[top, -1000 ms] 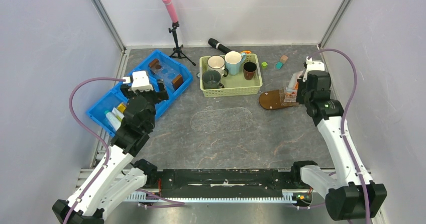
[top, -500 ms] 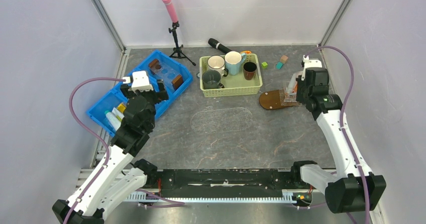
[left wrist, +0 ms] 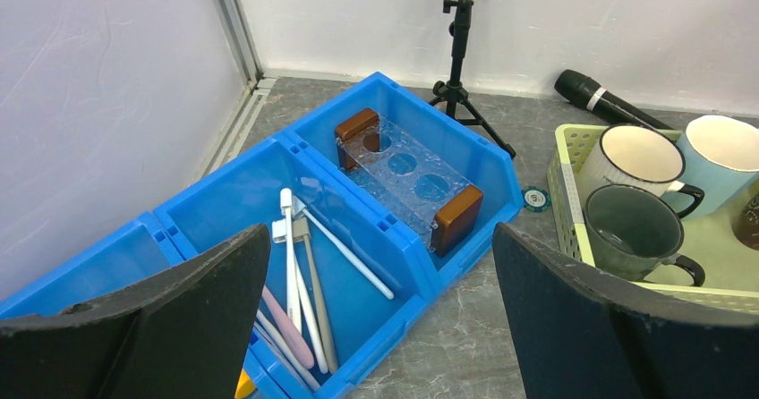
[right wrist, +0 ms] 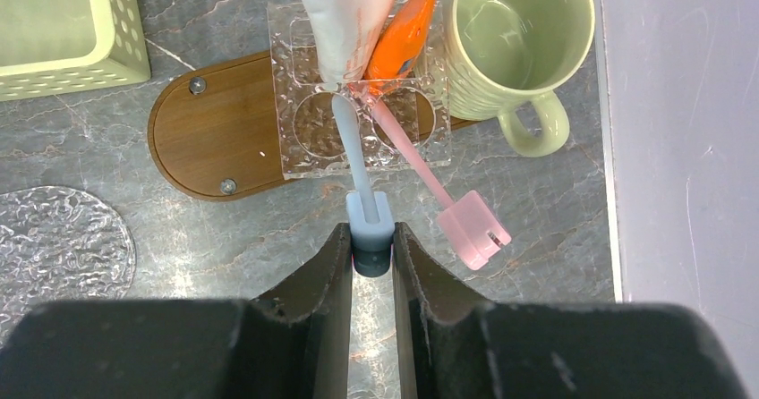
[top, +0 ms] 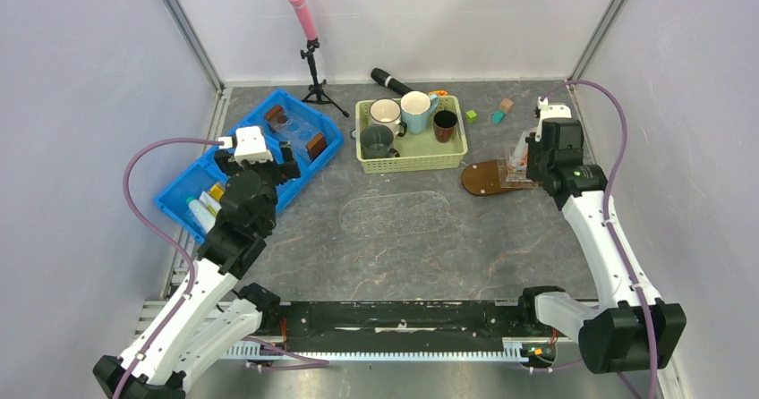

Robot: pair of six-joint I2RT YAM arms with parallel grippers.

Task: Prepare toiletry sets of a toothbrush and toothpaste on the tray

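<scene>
Left pincer is hanging wide open over the blue bin of spare brushes. Right pincer is gripping a blue toothbrush by its head, its handle reaching into the clear holder on the tray beside orange toothpaste. The brush likely needs seating straight down, clear of the pink brush, before release.

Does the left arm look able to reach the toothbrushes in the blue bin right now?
Probably yes: the left claw hangs open over the blue bin, and the toothbrushes lie uncovered in an open compartment with nothing across them.
</scene>
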